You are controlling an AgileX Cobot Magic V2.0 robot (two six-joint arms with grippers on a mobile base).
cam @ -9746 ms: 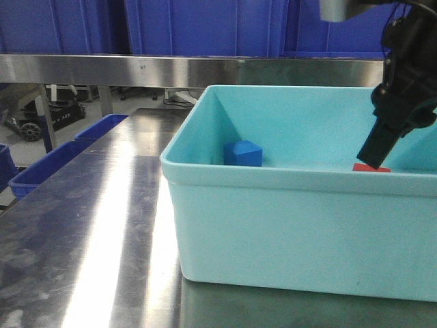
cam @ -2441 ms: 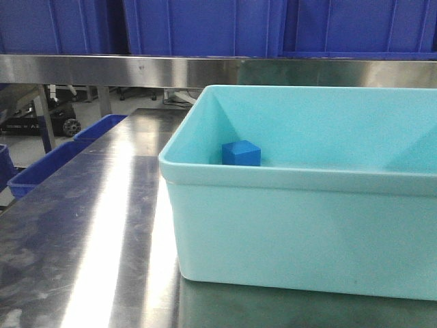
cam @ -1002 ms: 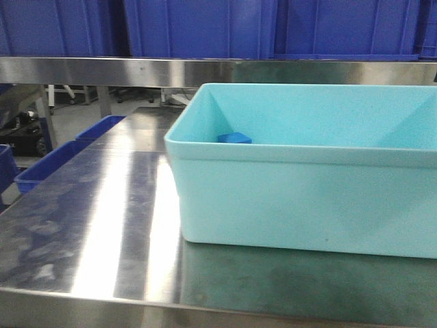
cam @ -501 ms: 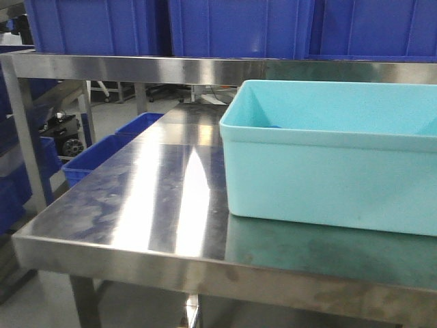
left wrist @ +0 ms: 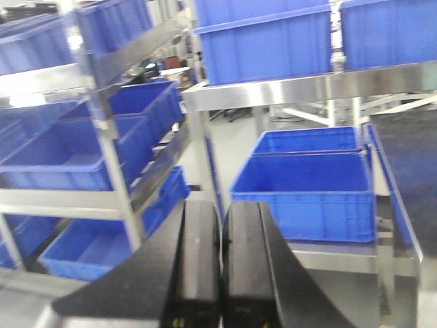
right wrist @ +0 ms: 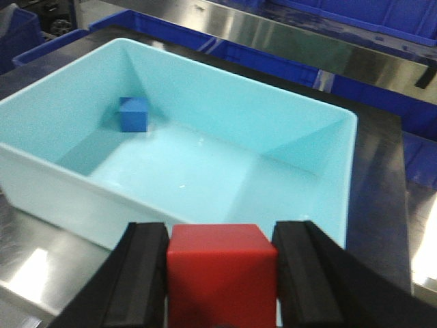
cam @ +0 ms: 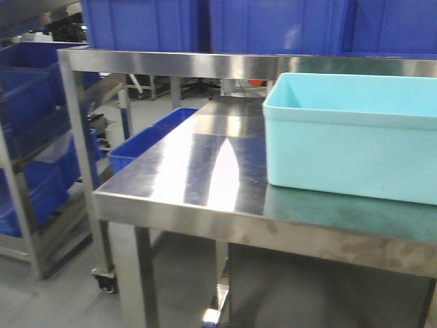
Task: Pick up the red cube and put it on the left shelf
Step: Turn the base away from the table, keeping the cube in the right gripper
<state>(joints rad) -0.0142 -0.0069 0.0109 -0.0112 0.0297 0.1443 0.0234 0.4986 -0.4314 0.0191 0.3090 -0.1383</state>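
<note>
Transport step judged in hand: the small matte red cube (right wrist: 220,263) was pinched between the right gripper (right wrist: 222,273) jaws, above and clear of the turquoise plastic tub (right wrist: 328,184); the left gripper (left wrist: 220,263) jaws were pressed together, empty; next called for reaching the multi-tier stainless-steel rack (left wrist: 113,160), left of the tub.

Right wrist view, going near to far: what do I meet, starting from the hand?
right hand shut on the red cube → near wall of the teal bin → blue cube in the bin's far left corner → steel rail → blue crates
</note>
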